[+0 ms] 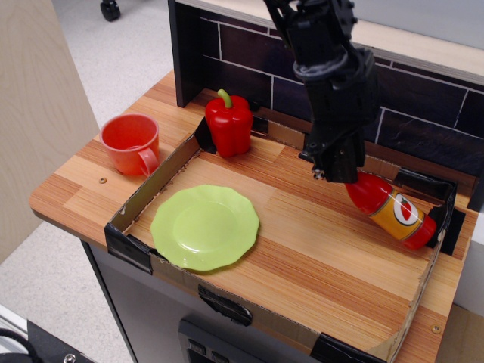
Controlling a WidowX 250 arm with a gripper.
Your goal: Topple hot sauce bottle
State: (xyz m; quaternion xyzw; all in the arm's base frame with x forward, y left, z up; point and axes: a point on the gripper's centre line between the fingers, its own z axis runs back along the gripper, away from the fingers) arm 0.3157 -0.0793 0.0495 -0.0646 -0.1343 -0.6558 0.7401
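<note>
The glossy red plastic hot sauce bottle (pixel 392 209) with its orange-yellow label leans steeply, almost lying, on the wooden tray floor (pixel 325 249) against the tray's far right corner, base toward the cardboard rim. Its capped neck end disappears under the black robot claw (pixel 338 175), which sits right at the bottle's upper left end (whether its jaws pinch the neck cannot be told).
</note>
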